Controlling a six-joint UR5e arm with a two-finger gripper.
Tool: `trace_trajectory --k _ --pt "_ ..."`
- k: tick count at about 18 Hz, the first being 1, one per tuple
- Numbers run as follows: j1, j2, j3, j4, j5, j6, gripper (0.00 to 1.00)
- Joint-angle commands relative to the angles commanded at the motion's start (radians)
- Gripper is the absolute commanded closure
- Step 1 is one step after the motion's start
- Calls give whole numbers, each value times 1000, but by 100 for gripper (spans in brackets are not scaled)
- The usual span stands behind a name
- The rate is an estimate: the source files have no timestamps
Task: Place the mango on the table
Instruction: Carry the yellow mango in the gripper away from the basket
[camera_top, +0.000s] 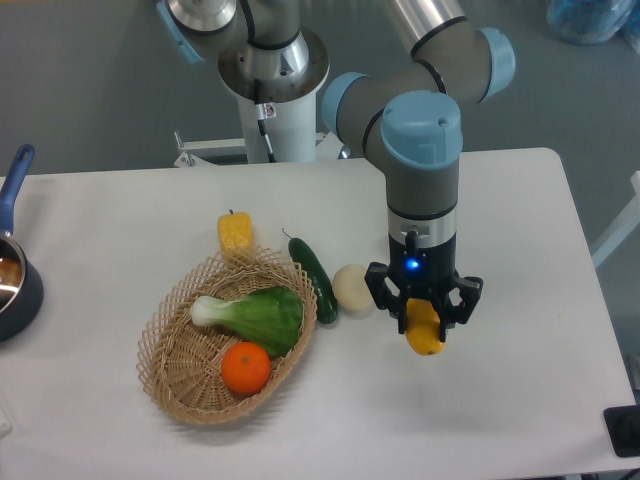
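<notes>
The mango (425, 330), a smooth yellow-orange oval, hangs end-down between the black fingers of my gripper (424, 318). The gripper is shut on its upper part, and the fruit's lower tip pokes out below the fingers. It is over the white table (520, 380), right of the basket; its tip is clear of the surface.
A wicker basket (160, 340) holds a green leafy vegetable (260, 313) and an orange (246, 367). A yellow bell pepper, a cucumber (314, 279) and a pale round ball (352, 290) lie beside it. A dark pot (12, 280) sits at the left edge.
</notes>
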Motion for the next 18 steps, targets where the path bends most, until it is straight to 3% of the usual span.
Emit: trace_trajectory --k 11,18 --pt "20 -14 -6 -2 5 90 54" --pt "70 -61 -35 3 12 274 54"
